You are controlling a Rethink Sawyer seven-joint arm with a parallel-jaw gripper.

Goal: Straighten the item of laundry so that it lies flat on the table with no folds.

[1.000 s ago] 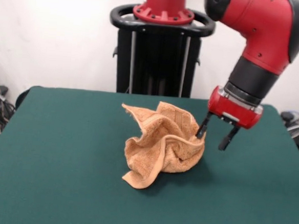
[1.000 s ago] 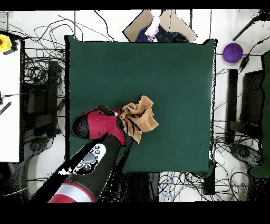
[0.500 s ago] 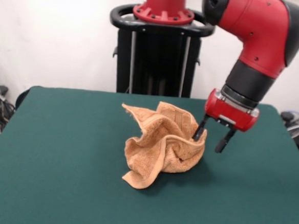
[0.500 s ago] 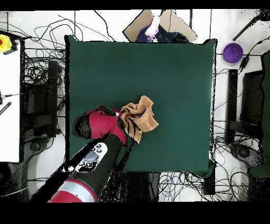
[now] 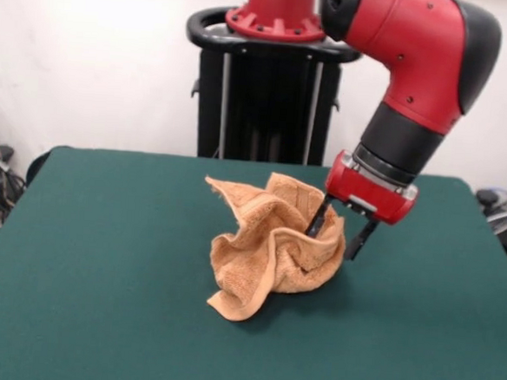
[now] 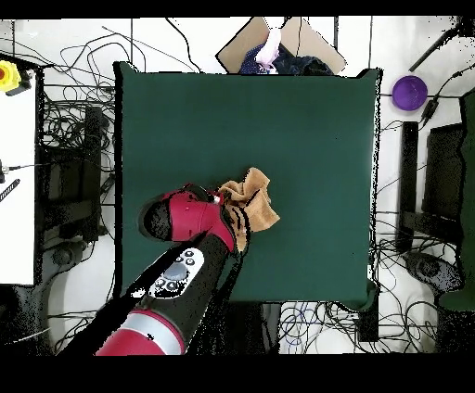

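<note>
The peach-orange towel [image 5: 271,243] lies crumpled in a raised heap with several folds near the middle of the green table [image 5: 101,258]. In the overhead view the towel [image 6: 257,202] sits toward the robot's side of the table [image 6: 278,120]. My gripper [image 5: 335,237] is open and points down at the towel's right edge. One finger [image 5: 315,223] is over the cloth and the other is just off its right side. It holds nothing. In the overhead view the red arm [image 6: 186,218] covers part of the towel and hides the fingers.
The black pedestal [image 5: 269,95] stands behind the table's far edge. Around the table in the overhead view are tangled cables [image 6: 65,139], a cardboard box of clothes [image 6: 278,51] and a purple round object [image 6: 409,92].
The arm has moved left in the front view, bringing the open gripper from beside the towel onto its right edge. The towel has not changed shape.
</note>
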